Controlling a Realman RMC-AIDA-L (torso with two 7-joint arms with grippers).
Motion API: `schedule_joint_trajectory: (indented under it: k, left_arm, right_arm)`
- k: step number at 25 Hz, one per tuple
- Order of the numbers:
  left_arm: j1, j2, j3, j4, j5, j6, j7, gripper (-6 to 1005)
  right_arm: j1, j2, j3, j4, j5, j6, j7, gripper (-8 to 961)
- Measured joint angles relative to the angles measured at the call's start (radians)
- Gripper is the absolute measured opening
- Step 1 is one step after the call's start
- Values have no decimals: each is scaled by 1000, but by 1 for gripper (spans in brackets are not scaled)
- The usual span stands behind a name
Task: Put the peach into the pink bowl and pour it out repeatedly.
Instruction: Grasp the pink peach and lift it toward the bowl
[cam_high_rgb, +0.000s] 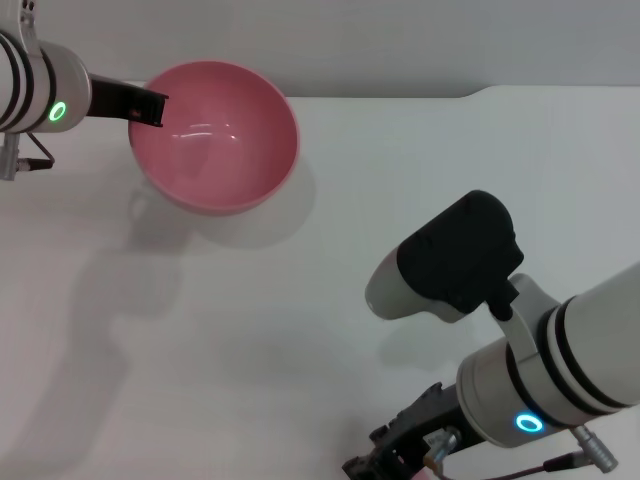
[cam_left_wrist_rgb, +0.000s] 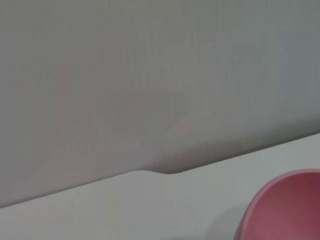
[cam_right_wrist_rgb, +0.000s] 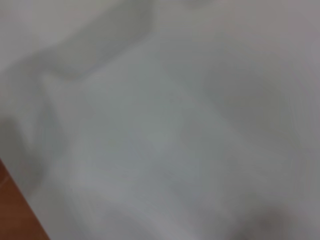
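Robot's left tool (cam_high_rgb: 150, 108) holds a pink bowl (cam_high_rgb: 215, 135) lifted and tipped over a white desk (cam_high_rgb: 300, 330).

The bowl is glossy, smooth-walled and empty, its opening tilted toward the head camera; the tool is clamped on its rim. The peach barely shows at the bottom edge of the head view. The left wrist view catches only the bowl's edge. The right tool (cam_high_rgb: 395, 450) sits low near the desk's front; its state cannot be told.
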Motion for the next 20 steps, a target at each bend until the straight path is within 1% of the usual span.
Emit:
schedule_joint_trajectory:
  k: [5,11,20]
  left_arm:
    - [3,0,-1,0,0,0,0,46]
    - [2,0,3,0,0,2,0,46]
    - [5,1,3,-1,0,4,0,46]
  right_arm:
    - [-3,1,-7,-7,1,0,-13,502]
    - [-6,1,-14,-14,1,-5,-21,323]
    - [-25,1,10,1,-7,-23,-50,206]
